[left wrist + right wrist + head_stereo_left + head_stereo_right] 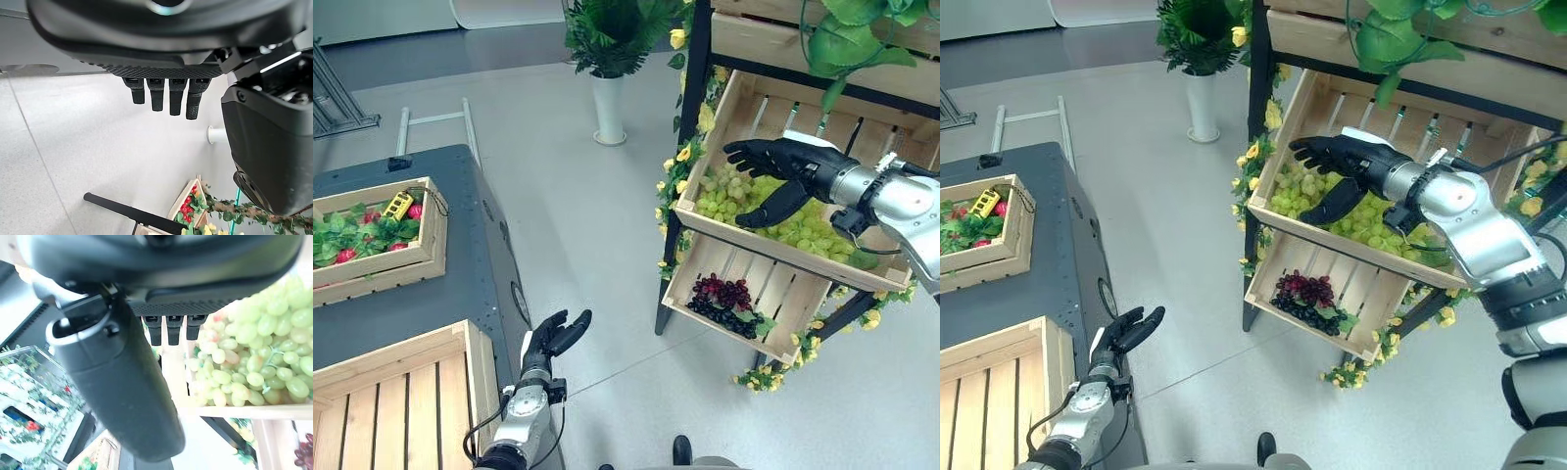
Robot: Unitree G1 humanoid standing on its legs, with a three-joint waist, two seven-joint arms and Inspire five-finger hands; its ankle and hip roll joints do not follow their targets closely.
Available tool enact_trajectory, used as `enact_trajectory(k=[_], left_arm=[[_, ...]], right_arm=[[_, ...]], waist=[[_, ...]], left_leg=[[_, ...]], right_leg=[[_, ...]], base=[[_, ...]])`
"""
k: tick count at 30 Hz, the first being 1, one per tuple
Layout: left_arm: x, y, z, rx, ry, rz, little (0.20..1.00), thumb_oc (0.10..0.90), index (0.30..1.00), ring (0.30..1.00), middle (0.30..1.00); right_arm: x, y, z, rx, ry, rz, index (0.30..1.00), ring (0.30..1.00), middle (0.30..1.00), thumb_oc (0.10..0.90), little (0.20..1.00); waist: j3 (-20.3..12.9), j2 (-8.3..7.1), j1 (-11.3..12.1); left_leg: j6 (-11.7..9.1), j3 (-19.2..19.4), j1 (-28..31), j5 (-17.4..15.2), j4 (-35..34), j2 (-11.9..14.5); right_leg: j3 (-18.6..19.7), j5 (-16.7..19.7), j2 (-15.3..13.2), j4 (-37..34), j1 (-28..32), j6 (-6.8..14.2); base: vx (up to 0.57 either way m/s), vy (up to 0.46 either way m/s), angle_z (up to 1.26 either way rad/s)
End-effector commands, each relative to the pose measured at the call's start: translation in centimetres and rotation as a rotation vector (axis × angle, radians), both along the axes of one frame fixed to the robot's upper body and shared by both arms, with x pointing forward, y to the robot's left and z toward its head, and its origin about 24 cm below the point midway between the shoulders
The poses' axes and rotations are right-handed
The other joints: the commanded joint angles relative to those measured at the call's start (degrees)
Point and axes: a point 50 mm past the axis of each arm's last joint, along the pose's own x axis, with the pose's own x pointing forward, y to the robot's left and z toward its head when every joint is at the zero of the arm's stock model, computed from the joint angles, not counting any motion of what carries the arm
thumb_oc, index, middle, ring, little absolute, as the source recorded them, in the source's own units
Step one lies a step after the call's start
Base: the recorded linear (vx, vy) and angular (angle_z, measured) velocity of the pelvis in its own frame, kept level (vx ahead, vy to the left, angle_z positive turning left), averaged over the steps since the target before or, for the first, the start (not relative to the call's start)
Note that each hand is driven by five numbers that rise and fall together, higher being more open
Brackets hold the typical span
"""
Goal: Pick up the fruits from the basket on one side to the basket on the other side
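While my right hand (783,162) hovers fingers spread, empty, over green grapes (744,201), a loose grab could tear the bunch.

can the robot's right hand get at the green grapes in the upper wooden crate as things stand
Probably yes. The right hand hovers open just above the pile of green grapes in the upper slanted wooden crate, and nothing lies between its fingers and the fruit. The crate's open top leaves the way free.

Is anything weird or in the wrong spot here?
Yes: a small yellow gadget lies in the left crate among leaves and red fruit, where it hardly belongs. The green grapes and dark grapes sit tidily in their crates.
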Motion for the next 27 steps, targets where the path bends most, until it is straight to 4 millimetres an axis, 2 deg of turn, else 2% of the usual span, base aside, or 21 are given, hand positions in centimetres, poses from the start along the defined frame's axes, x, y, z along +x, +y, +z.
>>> enact_trajectory(k=[1,8,12,16,18,19,21,22,24,25,27], left_arm=[[3.4,1.1,3.8,0.083,-0.189,-0.06,0.9,0.8,0.9,0.9,0.9],[3.5,1.2,3.7,0.072,-0.184,-0.058,0.9,0.8,0.9,0.9,0.9],[3.3,1.4,3.3,0.01,-0.178,-0.025,0.9,0.8,0.9,0.9,0.9],[2.5,2.1,2.4,0.015,-0.146,0.002,0.9,0.8,0.9,0.9,0.9],[2.0,2.5,1.8,0.026,-0.116,0.025,0.9,0.8,0.9,0.9,0.9],[1.9,2.5,1.8,0.026,-0.115,0.028,0.9,0.8,0.9,0.9,0.9],[1.8,2.5,1.5,0.018,-0.108,0.042,0.9,0.8,0.9,0.9,0.9],[1.8,2.4,1.4,0.016,-0.108,0.042,0.9,0.8,0.9,0.9,0.9],[1.6,1.5,1.1,0.007,-0.109,0.029,0.9,0.8,0.9,0.9,0.9],[1.6,1.3,1.0,0.008,-0.109,0.024,0.9,0.8,0.9,0.9,0.9],[1.2,0.4,0.5,0.002,-0.097,0.01,0.9,0.8,0.9,0.9,0.9]], right_arm=[[-1.5,-0.8,5.4,0.115,-0.266,0.015,0.9,0.9,0.9,0.8,0.9],[-3.5,1.4,3.2,0.276,-0.174,0.242,0.9,0.9,0.9,0.8,0.9],[-4.3,1.9,2.1,0.358,-0.13,0.341,0.9,0.9,0.9,0.8,0.9],[-5.4,2.8,0.4,0.486,-0.028,0.48,0.9,0.9,0.9,0.8,0.9],[-5.9,3.8,-1.5,0.65,0.073,0.581,0.9,0.9,0.9,0.8,0.9],[-6.0,4.0,-1.7,0.665,0.084,0.594,0.9,0.9,0.9,0.8,0.9],[-6.3,5.7,-4.4,0.854,0.211,0.69,0.9,0.9,0.9,0.8,0.9],[-6.4,5.8,-4.7,0.875,0.225,0.699,0.9,0.9,0.9,0.8,0.9],[-7.1,7.8,-8.1,1.031,0.371,0.776,0.9,0.9,0.9,0.8,0.9],[-7.3,8.1,-8.5,1.048,0.393,0.788,0.9,0.9,0.9,0.8,0.9],[-8.2,9.8,-11.2,1.133,0.526,0.842,0.9,0.9,0.9,0.8,0.9]], waist=[[-4.78,-1.29,0.0],[-4.55,-0.97,-0.84],[-4.5,-0.94,-1.21],[-4.58,-1.08,-1.62],[-4.53,-1.09,-1.79],[-4.51,-1.1,-1.81],[-4.4,-0.8,-1.71],[-4.4,-0.78,-1.67],[-4.22,-0.54,-1.12],[-4.2,-0.54,-1.05],[-4.07,-0.35,-0.48]], left_leg=[[-0.03,-1.18,-0.23,-7.35,1.6,-1.87],[0.17,-0.38,-0.1,-7.81,1.78,-1.66],[0.07,-0.01,-0.09,-8.01,1.9,-1.5],[0.01,0.39,0.04,-8.01,1.83,-1.37],[0.06,0.58,-0.01,-8.08,2.0,-1.24],[0.07,0.58,-0.02,-8.1,2.05,-1.24],[0.14,0.54,-0.04,-8.14,2.08,-1.29],[0.15,0.52,-0.04,-8.14,2.09,-1.29],[0.21,0.26,-0.25,-8.13,2.32,-1.29],[0.21,0.23,-0.32,-8.13,2.41,-1.3],[0.34,-0.3,-0.52,-8.02,2.39,-1.46]], right_leg=[[0.5,-8.56,0.39,2.31,4.53,0.55],[1.2,-8.64,0.41,2.34,4.37,0.66],[1.28,-8.66,0.39,2.43,4.19,0.76],[1.53,-8.61,0.42,2.39,4.12,0.81],[1.74,-8.66,0.4,2.48,4.06,0.82],[1.75,-8.68,0.39,2.49,4.06,0.82],[1.66,-8.7,0.35,2.37,4.12,0.83],[1.62,-8.68,0.33,2.33,4.14,0.84],[1.36,-8.64,0.2,2.24,4.13,0.93],[1.32,-8.64,0.17,2.25,4.12,0.95],[1.04,-8.54,0.11,2.04,4.13,0.95]], base=[[0.0,-0.002,-0.05],[-0.01,-0.017,-0.08],[-0.01,-0.017,-0.02],[0.0,-0.027,-0.01],[0.0,-0.021,-0.01],[0.0,-0.018,-0.04],[0.0,-0.013,-0.03],[0.0,0.0,0.0],[0.0,-0.015,0.01],[0.0,-0.027,0.05],[0.0,-0.035,0.03]])
